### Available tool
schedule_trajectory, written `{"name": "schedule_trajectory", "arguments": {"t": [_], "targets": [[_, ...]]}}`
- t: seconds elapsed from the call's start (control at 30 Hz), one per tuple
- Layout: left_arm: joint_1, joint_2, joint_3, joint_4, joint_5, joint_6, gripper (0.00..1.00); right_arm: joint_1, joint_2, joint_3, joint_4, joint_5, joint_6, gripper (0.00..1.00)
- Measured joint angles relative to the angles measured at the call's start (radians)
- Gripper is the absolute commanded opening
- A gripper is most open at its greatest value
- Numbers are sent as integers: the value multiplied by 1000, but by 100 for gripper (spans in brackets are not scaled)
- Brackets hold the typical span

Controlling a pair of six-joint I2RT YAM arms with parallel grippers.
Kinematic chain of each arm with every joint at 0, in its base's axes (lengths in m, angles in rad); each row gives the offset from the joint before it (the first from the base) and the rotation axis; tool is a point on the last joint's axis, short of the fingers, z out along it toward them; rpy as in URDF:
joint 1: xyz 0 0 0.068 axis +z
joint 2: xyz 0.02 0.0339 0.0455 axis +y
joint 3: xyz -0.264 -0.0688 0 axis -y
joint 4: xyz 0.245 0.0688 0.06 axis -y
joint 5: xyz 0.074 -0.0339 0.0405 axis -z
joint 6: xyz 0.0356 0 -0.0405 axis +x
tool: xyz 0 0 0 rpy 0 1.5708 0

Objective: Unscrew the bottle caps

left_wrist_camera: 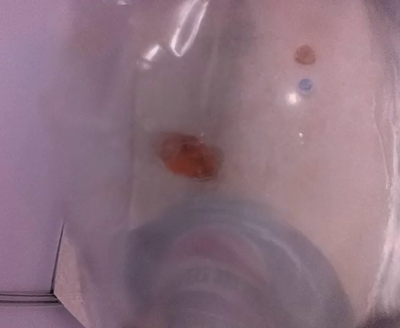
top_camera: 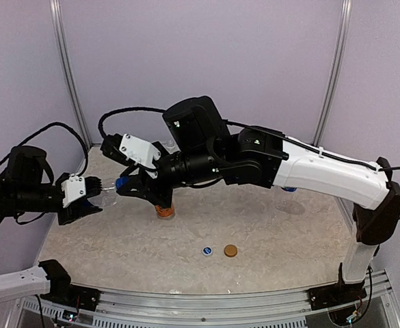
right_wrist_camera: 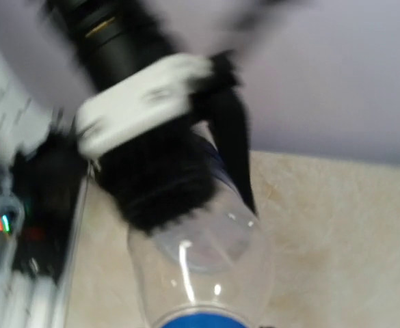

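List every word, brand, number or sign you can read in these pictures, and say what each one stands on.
None can be read.
The clear plastic bottle shows a blue part, cut off and blurred.
The small loose blue-and-white round cap is too small to read.

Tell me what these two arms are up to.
The arms hold a clear bottle sideways in the air between them. The left gripper clamps its body, and the right gripper is shut on its blue cap, apparently to unscrew it. A short orange bottle stands on the table under the right arm. A loose blue cap and an orange-brown cap lie nearer the front, so two caps seem already off.
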Motion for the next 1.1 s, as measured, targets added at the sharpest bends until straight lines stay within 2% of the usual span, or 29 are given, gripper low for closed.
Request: {"name": "schedule_trajectory", "arguments": {"t": [0.13,0.23,0.33,0.57,0.6,0.63,0.67,0.7,0.73,0.93,1.1], "targets": [[-6,15,19,-158,131,-18,43,80,-54,-124,35,84,-282,0],[-10,26,19,-220,174,-15,43,134,-92,-243,108,190,-489,0],[-11,31,19,-244,191,-10,43,169,-122,-354,213,307,-701,0],[-9,23,9,-243,177,-2,43,217,-135,-497,401,488,-1017,0],[-9,20,6,-241,175,-2,43,218,-135,-511,425,504,-1044,19],[-9,18,4,-238,172,-3,43,219,-135,-526,450,517,-1063,53],[-9,15,2,-235,168,-4,43,219,-135,-545,481,531,-1081,77],[-9,13,0,-232,166,-6,43,219,-135,-567,519,550,-1095,95],[-10,10,-2,-228,183,-20,43,219,-135,-589,568,578,-1103,99],[-11,-19,-27,-123,214,-47,43,204,-140,-625,684,642,-1014,99],[-12,-27,-87,4,124,-49,44,175,-227,-634,681,537,-717,99]]}}
